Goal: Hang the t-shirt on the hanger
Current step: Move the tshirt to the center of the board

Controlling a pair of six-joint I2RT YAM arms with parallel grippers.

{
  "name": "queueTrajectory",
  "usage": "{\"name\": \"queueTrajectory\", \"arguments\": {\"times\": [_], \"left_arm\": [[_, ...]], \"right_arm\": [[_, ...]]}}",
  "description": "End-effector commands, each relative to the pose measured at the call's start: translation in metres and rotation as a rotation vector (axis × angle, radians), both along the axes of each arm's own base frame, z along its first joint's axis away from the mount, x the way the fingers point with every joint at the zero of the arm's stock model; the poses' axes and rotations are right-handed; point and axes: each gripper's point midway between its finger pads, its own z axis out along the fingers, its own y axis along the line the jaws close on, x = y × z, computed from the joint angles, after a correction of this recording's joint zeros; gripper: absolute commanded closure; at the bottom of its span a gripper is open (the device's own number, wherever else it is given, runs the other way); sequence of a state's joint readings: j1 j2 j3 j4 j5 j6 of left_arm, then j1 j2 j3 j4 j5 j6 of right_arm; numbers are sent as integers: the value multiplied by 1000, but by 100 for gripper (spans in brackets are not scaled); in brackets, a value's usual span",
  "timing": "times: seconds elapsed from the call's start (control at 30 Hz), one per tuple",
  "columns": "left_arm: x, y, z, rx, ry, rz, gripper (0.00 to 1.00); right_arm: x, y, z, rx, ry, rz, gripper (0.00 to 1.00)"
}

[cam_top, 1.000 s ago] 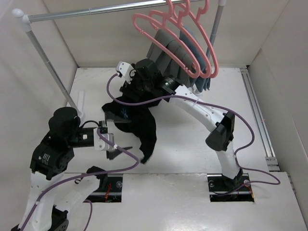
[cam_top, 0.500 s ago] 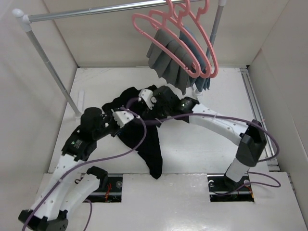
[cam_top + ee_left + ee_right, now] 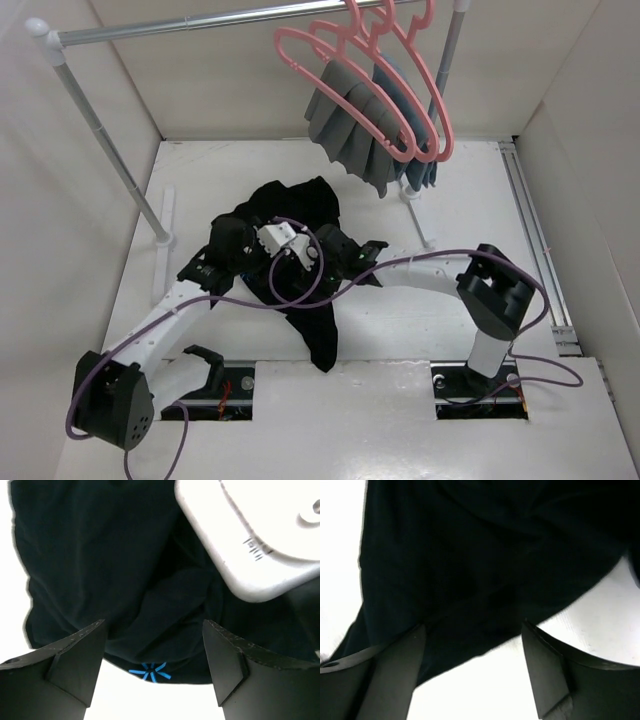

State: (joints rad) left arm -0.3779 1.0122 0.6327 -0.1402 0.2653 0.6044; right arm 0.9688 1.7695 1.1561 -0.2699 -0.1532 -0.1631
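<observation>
Our left gripper (image 3: 154, 626) has its jaws spread wide and holds nothing; it hangs over the crumpled black short-sleeved cloth t-shirt (image 3: 100, 555), whose small light-blue star mark (image 3: 150, 671) shows between the fingers. A white plastic housing (image 3: 250, 535) crowds in just beside it. Our right gripper (image 3: 473, 626) is equally wide apart and bare above the same cloth. The shirt lies heaped on the white table (image 3: 450, 200), well apart from the large pink plastic hanger (image 3: 281, 43) up on the metal rail (image 3: 200, 22).
</observation>
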Motion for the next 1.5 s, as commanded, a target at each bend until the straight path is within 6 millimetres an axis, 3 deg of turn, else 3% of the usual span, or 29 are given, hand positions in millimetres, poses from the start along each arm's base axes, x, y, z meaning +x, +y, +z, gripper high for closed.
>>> {"name": "queueTrajectory", "arguments": {"times": [0.0,0.03,0.13,0.2,0.23,0.33,0.4,0.47,0.57,0.7,0.73,0.8,0.87,0.9,0.93,0.97,1.03,1.07,1.1,1.13,1.17,1.2,1.3,1.4,1.43,1.47], "left_arm": [[16,4,-6,14,-96,-31,27],[9,12,-25,40,-68,-28,27],[3,31,-51,64,-19,-23,34],[5,29,-50,61,-8,-31,49],[10,27,-44,32,-9,-34,68],[9,28,-41,10,5,-37,96],[9,31,-39,15,-2,-33,100],[-6,29,-46,8,56,-75,100],[-20,33,-36,-8,80,-131,100],[-68,26,-19,23,94,-341,100],[-76,26,-8,40,47,-387,100],[-94,26,-4,136,-30,-563,100],[-136,29,-10,188,16,-722,100],[-146,30,-10,217,10,-798,100],[-156,30,-9,231,-1,-846,92],[-157,25,-4,219,-13,-858,73],[-156,22,0,205,-27,-862,55],[-148,12,13,131,-50,-815,50],[-139,4,19,47,-23,-736,42],[-124,-4,34,-50,-5,-629,41],[-85,-14,56,-139,-69,-521,41],[-78,-21,62,-273,39,-386,41],[-42,-33,78,-374,28,-336,41],[-35,-61,71,-356,72,-350,41],[-36,-68,62,-321,88,-351,41],[-34,-75,60,-268,56,-378,41]], "right_arm": [[-10,43,15,136,-54,131,18],[-11,45,17,145,-60,144,20],[-8,43,-3,138,0,155,28],[-8,47,-17,118,26,173,40],[-8,47,-20,110,33,172,62],[-3,35,-16,87,16,124,100],[1,22,-9,84,-2,85,100],[-6,5,1,95,-11,76,100],[-25,-29,6,46,6,49,100],[-49,-70,16,7,47,-25,100],[-55,-77,20,7,59,-37,100],[-65,-94,31,-5,79,-84,100],[-70,-111,33,-48,89,-131,100],[-71,-116,39,-41,81,-145,99],[-69,-117,44,-40,75,-168,74],[-69,-118,46,-44,77,-168,52],[-63,-113,63,-16,43,-168,13],[-61,-110,69,-3,35,-168,9],[-51,-98,84,56,-11,-156,9],[-46,-91,92,90,-38,-149,7],[-42,-82,97,115,-44,-142,7],[-37,-75,103,136,-57,-141,7],[-3,-60,114,177,-95,-181,14],[36,-74,106,191,-55,-309,28],[34,-72,106,197,-46,-299,30],[44,-84,99,203,-22,-360,32]]}}
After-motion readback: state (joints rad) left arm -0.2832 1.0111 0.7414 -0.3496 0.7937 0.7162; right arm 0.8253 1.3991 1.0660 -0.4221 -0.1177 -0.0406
